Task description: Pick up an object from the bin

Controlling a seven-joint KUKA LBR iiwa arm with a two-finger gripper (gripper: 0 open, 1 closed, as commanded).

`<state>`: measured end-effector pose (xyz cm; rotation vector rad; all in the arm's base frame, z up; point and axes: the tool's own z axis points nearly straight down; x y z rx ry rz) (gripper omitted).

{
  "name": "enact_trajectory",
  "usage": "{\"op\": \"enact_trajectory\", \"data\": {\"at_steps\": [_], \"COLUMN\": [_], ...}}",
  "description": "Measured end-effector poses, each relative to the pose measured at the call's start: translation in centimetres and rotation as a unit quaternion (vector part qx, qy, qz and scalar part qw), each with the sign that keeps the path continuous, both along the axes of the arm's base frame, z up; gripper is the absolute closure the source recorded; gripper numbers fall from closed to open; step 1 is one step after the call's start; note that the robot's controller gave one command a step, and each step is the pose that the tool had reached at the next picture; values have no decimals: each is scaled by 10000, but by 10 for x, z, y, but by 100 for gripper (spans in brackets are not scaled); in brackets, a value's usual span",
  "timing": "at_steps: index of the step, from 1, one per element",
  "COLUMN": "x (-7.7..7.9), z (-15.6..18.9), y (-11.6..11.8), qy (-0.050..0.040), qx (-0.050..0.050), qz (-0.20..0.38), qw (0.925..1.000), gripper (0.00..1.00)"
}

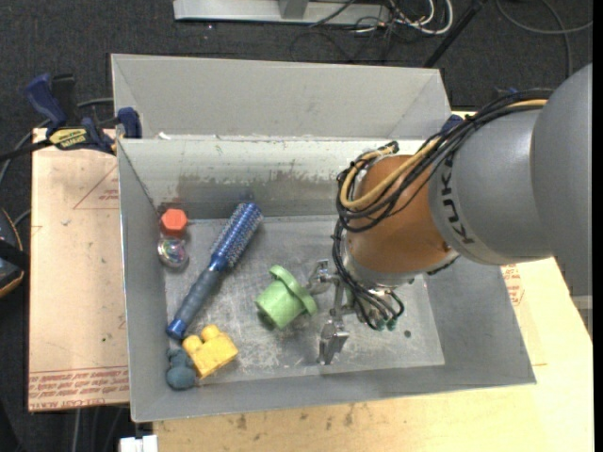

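Observation:
My gripper (330,340) hangs low over the bin floor, right of centre and near the front wall. Just to its left, a light green cup-shaped plastic piece (281,300) lies on its side, close to the gripper but apart from its tip. Nothing shows in the gripper.
A blue hairbrush (219,266) lies diagonally in the left half. A small clear bottle with an orange cap (173,238) stands at the back left. In the front left corner, a yellow toy block (211,351) rests against a grey-blue ball (180,375). The arm's orange cover and cables overhang the bin's right side.

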<state>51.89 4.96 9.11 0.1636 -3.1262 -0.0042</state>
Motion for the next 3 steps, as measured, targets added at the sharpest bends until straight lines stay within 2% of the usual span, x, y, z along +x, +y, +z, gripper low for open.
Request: {"op": "enact_trajectory", "data": {"at_steps": [1,2,3], "x": [21,23,51], "z": [-17,-15,178], "y": [69,70,41], "qy": [-92,-117,-118], "qx": [-6,9,-1], "qz": [782,767,1864], "qw": [9969,9970,9824], "gripper": [0,100,100]}}
